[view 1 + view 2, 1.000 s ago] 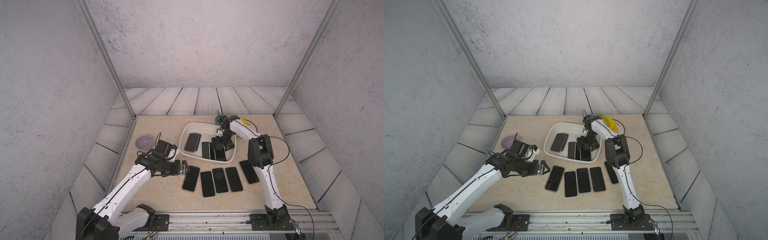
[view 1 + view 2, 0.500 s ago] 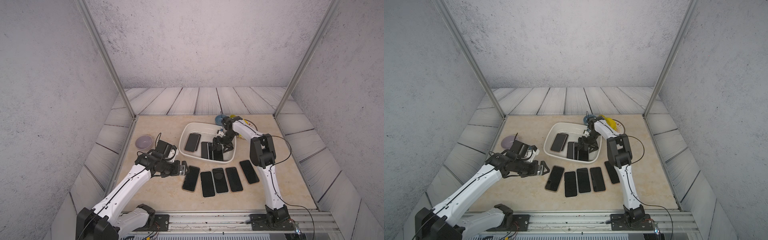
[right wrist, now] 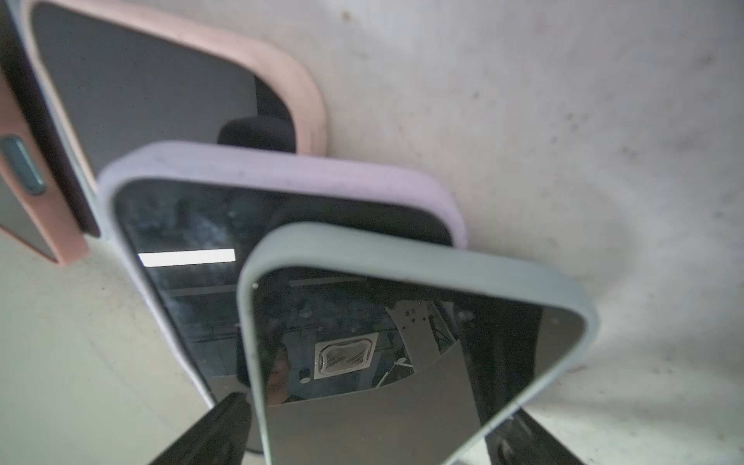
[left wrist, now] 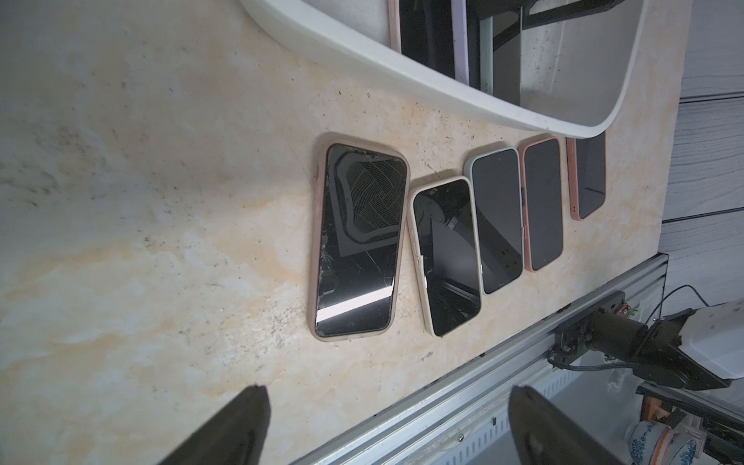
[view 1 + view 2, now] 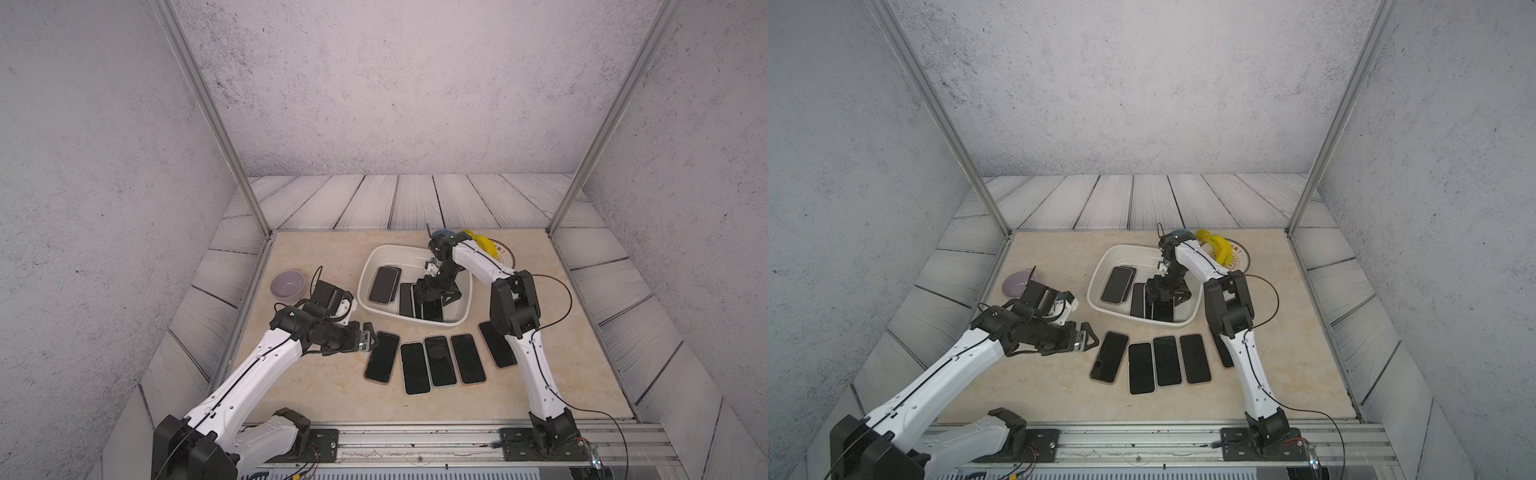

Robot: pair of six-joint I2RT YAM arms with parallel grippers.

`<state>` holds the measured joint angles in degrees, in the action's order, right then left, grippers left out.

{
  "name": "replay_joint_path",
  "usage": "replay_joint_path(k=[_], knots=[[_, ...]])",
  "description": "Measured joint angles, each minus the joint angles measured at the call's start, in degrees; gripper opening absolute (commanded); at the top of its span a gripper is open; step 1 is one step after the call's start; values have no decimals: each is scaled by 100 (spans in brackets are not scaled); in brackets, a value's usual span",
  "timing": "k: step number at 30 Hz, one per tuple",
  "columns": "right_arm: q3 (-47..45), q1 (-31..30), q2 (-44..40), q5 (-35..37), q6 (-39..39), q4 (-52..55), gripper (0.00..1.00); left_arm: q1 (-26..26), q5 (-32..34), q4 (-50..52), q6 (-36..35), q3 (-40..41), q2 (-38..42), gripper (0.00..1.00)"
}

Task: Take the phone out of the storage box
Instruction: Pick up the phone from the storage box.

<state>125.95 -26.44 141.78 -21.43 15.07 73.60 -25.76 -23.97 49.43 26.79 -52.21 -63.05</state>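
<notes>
The white storage box (image 5: 365, 266) (image 5: 1096, 276) sits mid-table with several dark-screened phones in it. My right gripper (image 5: 436, 296) (image 5: 1166, 296) (image 3: 380, 406) reaches down into the box. It is still wide open and starting to close across the width of a phone in a pale green case (image 3: 402, 322), one finger on each long edge. That phone is tilted up over a lilac-cased phone (image 3: 282, 173) and a pink-cased one (image 3: 161, 80). My left gripper (image 5: 371, 334) (image 5: 1090, 337) (image 4: 386, 392) hangs open and empty over the table, beside the leftmost phone (image 4: 358, 237) of a row.
Several phones (image 5: 440, 359) lie side by side on the table in front of the box. A lilac bowl (image 5: 286, 284) stands at the left. A blue bowl (image 5: 439, 232) and a plate (image 5: 505, 255) with a banana (image 5: 482, 243) stand behind the box. A metal rail (image 5: 415, 440) runs along the front edge.
My right gripper has shifted a little inside the box and its jaws have begun to close around the pale green phone. The left arm has not moved.
</notes>
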Motion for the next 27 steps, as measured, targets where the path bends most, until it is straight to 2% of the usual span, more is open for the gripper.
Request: replay_joint_path(k=[6, 15, 27], knots=[[20, -15, 15, 105, 138, 0, 80, 0, 22, 39, -13, 0, 0, 99], [-240, -15, -184, 216, 240, -225, 65, 4, 15, 7, -46, 0, -22, 98], [-247, 92, -337, 278, 426, -931, 64, 15, -393, -686, -85, -229, -588, 99]])
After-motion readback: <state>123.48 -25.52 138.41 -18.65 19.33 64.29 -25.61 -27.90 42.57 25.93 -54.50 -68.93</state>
